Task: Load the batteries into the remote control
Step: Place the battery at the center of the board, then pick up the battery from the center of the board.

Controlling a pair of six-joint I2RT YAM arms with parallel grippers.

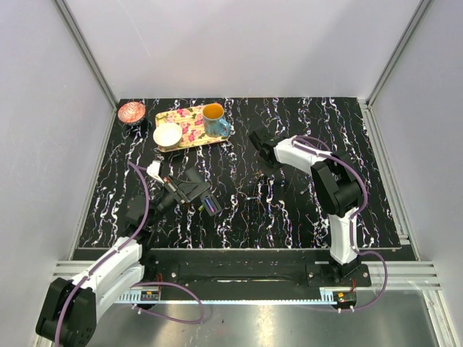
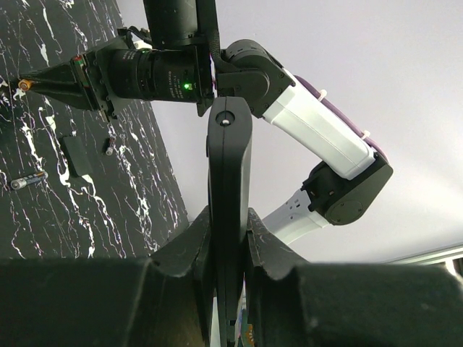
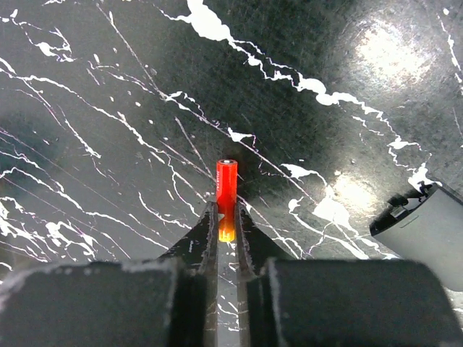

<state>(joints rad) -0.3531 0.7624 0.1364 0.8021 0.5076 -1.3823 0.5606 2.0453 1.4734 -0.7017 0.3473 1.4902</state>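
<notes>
now | left tool (image 2: 230, 217) clamps remote control (image 2: 230, 155) | right tool (image 3: 226, 220) pinches red battery (image 3: 226, 181) over table (image 3: 108, 87)

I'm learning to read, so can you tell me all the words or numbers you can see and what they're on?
Nothing here is clear enough to read.
Red battery in the right gripper: tiny print near its top end, too small to read.
Black round housing on the right wrist: white lettering, too blurred to read.
Mug and floral tray: no writing shows.
</notes>
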